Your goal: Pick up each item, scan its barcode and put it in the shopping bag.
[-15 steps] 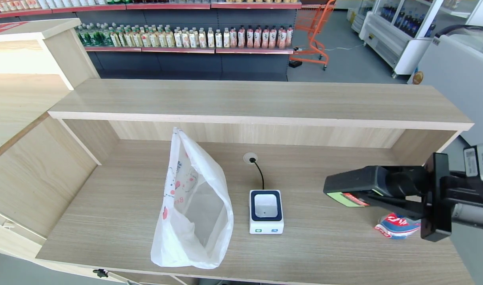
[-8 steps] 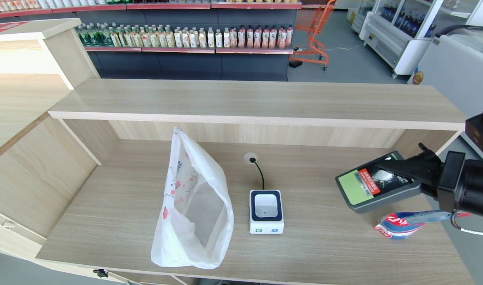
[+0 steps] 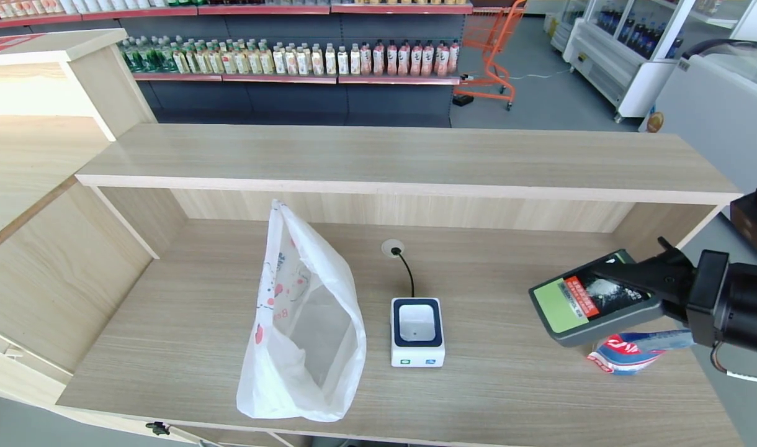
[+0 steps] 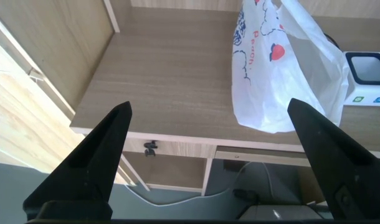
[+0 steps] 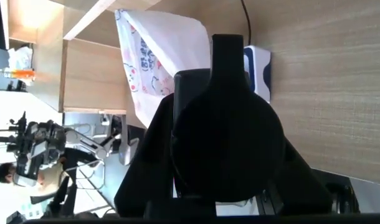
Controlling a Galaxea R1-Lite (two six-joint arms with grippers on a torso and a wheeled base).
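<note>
A dark flat packet (image 3: pixel 592 298) with a green end and a red label hangs above the counter's right side, tilted face up. My right gripper (image 3: pixel 633 282) is shut on it; the same packet (image 5: pixel 227 118) shows dark and close in the right wrist view. A white shopping bag (image 3: pixel 304 329) with red prints stands open at centre-left, also seen as the bag (image 4: pixel 283 68) from the left wrist. The white barcode scanner (image 3: pixel 417 332) sits right of the bag. A red, white and blue pouch (image 3: pixel 627 354) lies under the held packet. My left gripper (image 4: pixel 209 162) is open, off the counter's front-left edge.
The scanner's black cable (image 3: pixel 406 270) runs back to a round hole in the counter. A raised wooden ledge (image 3: pixel 403 161) bounds the far side and wooden walls (image 3: pixel 49 273) close the left. Shelves of bottles stand in the background.
The right gripper has turned the packet from edge-on to label side up, then lowered it slightly. The bag, the scanner and the pouch have not moved.
</note>
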